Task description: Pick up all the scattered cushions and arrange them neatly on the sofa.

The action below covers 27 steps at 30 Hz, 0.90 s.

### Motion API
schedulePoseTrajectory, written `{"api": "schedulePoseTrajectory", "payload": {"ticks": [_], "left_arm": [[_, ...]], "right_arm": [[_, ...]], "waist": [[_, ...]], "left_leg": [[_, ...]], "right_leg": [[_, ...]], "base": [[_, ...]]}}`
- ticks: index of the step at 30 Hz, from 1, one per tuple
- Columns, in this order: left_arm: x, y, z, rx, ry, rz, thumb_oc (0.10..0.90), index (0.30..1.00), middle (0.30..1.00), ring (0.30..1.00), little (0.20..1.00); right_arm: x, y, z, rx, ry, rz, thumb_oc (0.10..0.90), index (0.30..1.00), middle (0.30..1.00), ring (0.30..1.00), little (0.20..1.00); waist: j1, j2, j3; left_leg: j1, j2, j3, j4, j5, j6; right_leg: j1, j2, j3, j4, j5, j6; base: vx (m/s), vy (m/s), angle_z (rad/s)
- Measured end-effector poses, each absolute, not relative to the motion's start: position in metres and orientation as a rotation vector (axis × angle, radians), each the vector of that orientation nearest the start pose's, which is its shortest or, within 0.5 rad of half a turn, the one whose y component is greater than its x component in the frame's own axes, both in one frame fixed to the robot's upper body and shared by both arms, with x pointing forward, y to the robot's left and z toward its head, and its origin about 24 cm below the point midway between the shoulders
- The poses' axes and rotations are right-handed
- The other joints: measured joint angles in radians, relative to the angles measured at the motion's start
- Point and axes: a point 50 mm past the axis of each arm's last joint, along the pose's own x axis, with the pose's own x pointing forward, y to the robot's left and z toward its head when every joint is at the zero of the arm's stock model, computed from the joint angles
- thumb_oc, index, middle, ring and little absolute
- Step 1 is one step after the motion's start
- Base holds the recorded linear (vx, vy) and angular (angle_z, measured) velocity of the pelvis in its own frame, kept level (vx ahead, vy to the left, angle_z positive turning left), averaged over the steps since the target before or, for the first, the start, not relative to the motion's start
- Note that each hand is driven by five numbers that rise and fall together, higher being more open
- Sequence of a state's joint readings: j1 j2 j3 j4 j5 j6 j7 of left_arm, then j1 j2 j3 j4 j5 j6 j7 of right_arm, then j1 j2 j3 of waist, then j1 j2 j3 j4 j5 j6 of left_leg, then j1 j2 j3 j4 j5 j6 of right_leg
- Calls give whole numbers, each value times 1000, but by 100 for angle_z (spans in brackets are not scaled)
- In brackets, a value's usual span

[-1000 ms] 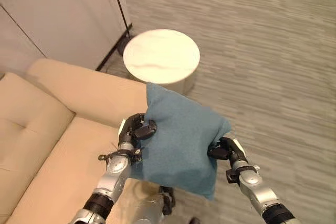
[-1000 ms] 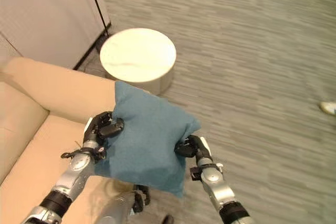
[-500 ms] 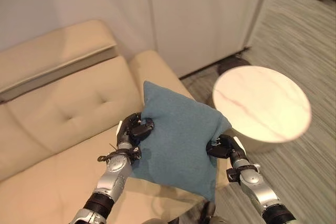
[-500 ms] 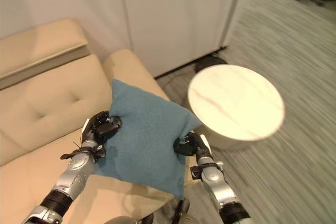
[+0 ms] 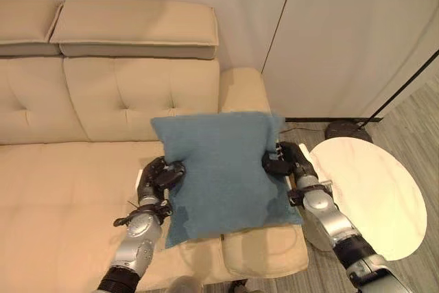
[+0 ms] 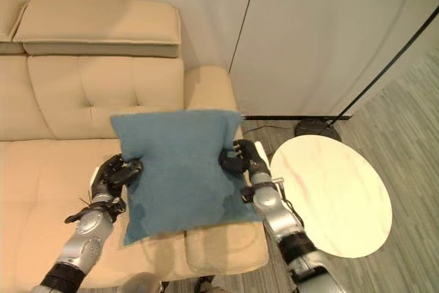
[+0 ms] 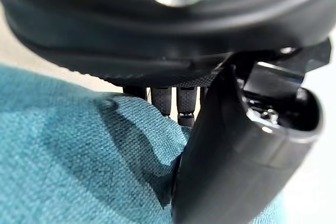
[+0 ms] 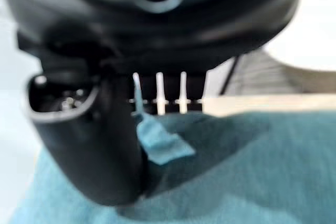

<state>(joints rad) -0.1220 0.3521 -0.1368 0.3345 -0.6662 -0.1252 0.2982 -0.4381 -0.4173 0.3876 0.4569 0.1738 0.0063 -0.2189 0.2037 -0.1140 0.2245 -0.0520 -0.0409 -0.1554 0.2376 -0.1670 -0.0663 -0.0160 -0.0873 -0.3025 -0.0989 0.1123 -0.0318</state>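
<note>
Fingers of left hand (image 5: 159, 175) and right hand (image 5: 282, 161) pinch the blue cushion's (image 5: 221, 173) side edges, held flat above the sofa (image 5: 62, 190) seat's right end.

cushion (image 5: 223, 169) above sofa (image 5: 82, 108) seat, between hands | round table (image 5: 367, 193) right of sofa

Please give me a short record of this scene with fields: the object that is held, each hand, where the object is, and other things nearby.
held object: blue cushion
left hand: shut on the cushion's left edge
right hand: shut on the cushion's right edge
cushion position: held up in front of the beige sofa, near its armrest end
nearby: round pale side table to the right of the sofa
</note>
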Motion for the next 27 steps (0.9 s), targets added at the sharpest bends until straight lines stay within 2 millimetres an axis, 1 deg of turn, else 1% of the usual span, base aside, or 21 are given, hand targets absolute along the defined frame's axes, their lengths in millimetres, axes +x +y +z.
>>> {"api": "schedulePoseTrajectory", "payload": {"ticks": [1, 2, 4, 5, 7, 8, 9, 11, 14, 15, 16, 17, 18, 19, 20, 21, 22, 23, 24, 25, 27], "left_arm": [[269, 234, 16, -241, 144, 339, 400, 300, 300, 300, 300], [268, 249, 22, -237, 116, 392, 400, 300, 300, 300, 300], [271, 253, 27, -254, 92, 448, 400, 300, 300, 300, 300], [273, 247, 27, -268, 91, 447, 400, 300, 300, 300, 300], [275, 243, 28, -258, 91, 430, 400, 300, 300, 300, 300], [276, 243, 29, -254, 86, 427, 400, 300, 300, 300, 300], [279, 248, 35, -243, 70, 442, 400, 300, 300, 300, 300], [292, 254, 50, -211, 31, 449, 400, 300, 300, 300, 300], [328, 257, 94, -133, -89, 447, 400, 300, 300, 300, 300], [351, 249, 118, -109, -136, 437, 400, 300, 300, 300, 300], [360, 242, 134, -110, -174, 416, 400, 300, 300, 300, 300], [371, 228, 152, -96, -218, 372, 400, 300, 300, 300, 300], [391, 204, 195, -34, -306, 291, 400, 300, 300, 300, 300], [395, 199, 212, -34, -342, 283, 400, 300, 300, 300, 300], [396, 198, 211, -48, -336, 291, 400, 300, 300, 300, 300], [403, 199, 217, -41, -326, 329, 400, 300, 300, 300, 300], [415, 196, 231, 21, -310, 363, 400, 300, 300, 300, 300], [418, 198, 252, 46, -332, 387, 400, 300, 300, 300, 300], [419, 197, 263, 51, -356, 390, 400, 300, 300, 300, 300], [416, 207, 289, 30, -422, 424, 400, 300, 300, 300, 300], [416, 206, 291, -3, -424, 426, 400, 300, 300, 300, 300]], "right_arm": [[332, -157, 57, -398, 46, 91, 400, 300, 300, 300, 300], [339, -142, 70, -403, -4, 130, 400, 300, 300, 300, 300], [348, -131, 88, -391, -64, 148, 400, 300, 300, 300, 300], [351, -133, 93, -400, -79, 131, 400, 300, 300, 300, 300], [355, -135, 102, -426, -102, 128, 400, 300, 300, 300, 300], [356, -135, 103, -426, -106, 124, 400, 300, 300, 300, 300], [357, -134, 106, -433, -113, 136, 400, 300, 300, 300, 300], [365, -131, 113, -463, -124, 140, 400, 300, 300, 300, 300], [388, -124, 145, -535, -166, 122, 400, 300, 300, 300, 300], [398, -125, 167, -577, -199, 90, 400, 300, 300, 300, 300], [402, -126, 179, -585, -223, 69, 400, 300, 300, 300, 300], [407, -135, 193, -606, -239, 18, 400, 300, 300, 300, 300], [418, -158, 226, -645, -253, -118, 400, 300, 300, 300, 300], [420, -158, 237, -649, -266, -138, 400, 300, 300, 300, 300], [420, -150, 231, -650, -257, -113, 400, 300, 300, 300, 300], [423, -146, 236, -674, -257, -113, 400, 300, 300, 300, 300], [428, -151, 251, -729, -247, -161, 400, 300, 300, 300, 300], [429, -147, 272, -746, -277, -181, 400, 300, 300, 300, 300], [428, -143, 284, -745, -313, -185, 400, 300, 300, 300, 300], [425, -136, 308, -735, -380, -197, 400, 300, 300, 300, 300], [424, -135, 314, -726, -393, -197, 400, 300, 300, 300, 300]], "waist": [[4, -11, -2], [5, -14, -2], [0, -6, 2], [8, 20, 6], [8, 32, 8], [27, 27, 5], [41, 18, 0], [56, 16, -2], [64, 15, -3], [52, 20, -1], [36, 26, -1], [25, 38, -8], [30, 59, -8], [44, 80, 7], [49, 82, 17], [37, 85, 43], [20, 86, 38], [33, 105, 29], [36, 116, 23], [30, 99, 40], [27, 93, 58]], "left_leg": [[2, 47, -68, 59, -26, -25], [26, 116, -89, 70, -36, -38], [42, 155, -104, 36, -58, -67], [43, 165, -103, 16, -69, -78], [48, 143, -117, -73, -54, -63], [93, 136, -84, -139, 26, -38], [105, 124, -74, -167, 44, -26], [102, 107, -71, -170, 50, -21], [19, 93, -69, -134, 61, -35], [-131, 65, -61, 21, 59, -48], [-223, 53, -66, 82, 41, -33], [-256, 37, -85, 30, 31, 17], [-236, 67, -86, -227, 219, -6], [-241, 86, -89, -249, 244, -13], [-246, 82, -67, -223, 246, -19], [-322, 33, -53, -82, 232, -38], [-443, -4, -64, -46, 190, -5], [-421, 17, -93, -172, 265, 24], [-408, 48, -76, -253, 310, 44], [-455, 45, -57, -281, 356, 10], [-489, 40, -39, -265, 356, 8]], "right_leg": [[4, 18, -1, 0, -5, -3], [3, 47, 13, 6, -6, -22], [1, 49, 19, 7, 5, -28], [9, 42, 12, 7, 7, -19], [5, 19, 5, 7, 18, -4], [4, 12, 0, 6, 32, 7], [4, -5, 0, 6, 42, 3], [-3, -22, 4, 6, 65, 32], [-67, -18, -4, 6, 107, 25], [-121, -46, -21, 7, 149, -17], [-150, -65, -26, 8, 165, -21], [-190, -81, -14, 8, 176, -6], [-276, -72, -45, 7, 195, 56], [-279, -52, -75, 4, 184, 91], [-236, -32, -98, -2, 205, 82], [-226, -75, -105, 6, 207, 61], [-269, -101, -91, 6, 221, 60], [-319, -81, -75, 6, 223, 63], [-359, -65, -61, 6, 220, 77], [-430, -76, -46, 5, 246, 117], [-455, -84, -51, 5, 250, 142]], "base": [[58, 125, 15], [116, 280, 4], [168, 403, 28], [134, 268, 35], [96, 200, 11], [90, 263, -13], [39, 233, -17], [-72, 148, -1], [-264, 131, 20], [-271, 154, 72], [-278, 160, 102], [-98, 54, 95], [-79, 121, 63], [-100, 217, 14], [-102, 267, 13], [-49, 262, 41], [-24, 203, 36], [-18, 205, -19], [-13, 140, -57], [-8, 97, -47], [-35, 102, -24]]}}
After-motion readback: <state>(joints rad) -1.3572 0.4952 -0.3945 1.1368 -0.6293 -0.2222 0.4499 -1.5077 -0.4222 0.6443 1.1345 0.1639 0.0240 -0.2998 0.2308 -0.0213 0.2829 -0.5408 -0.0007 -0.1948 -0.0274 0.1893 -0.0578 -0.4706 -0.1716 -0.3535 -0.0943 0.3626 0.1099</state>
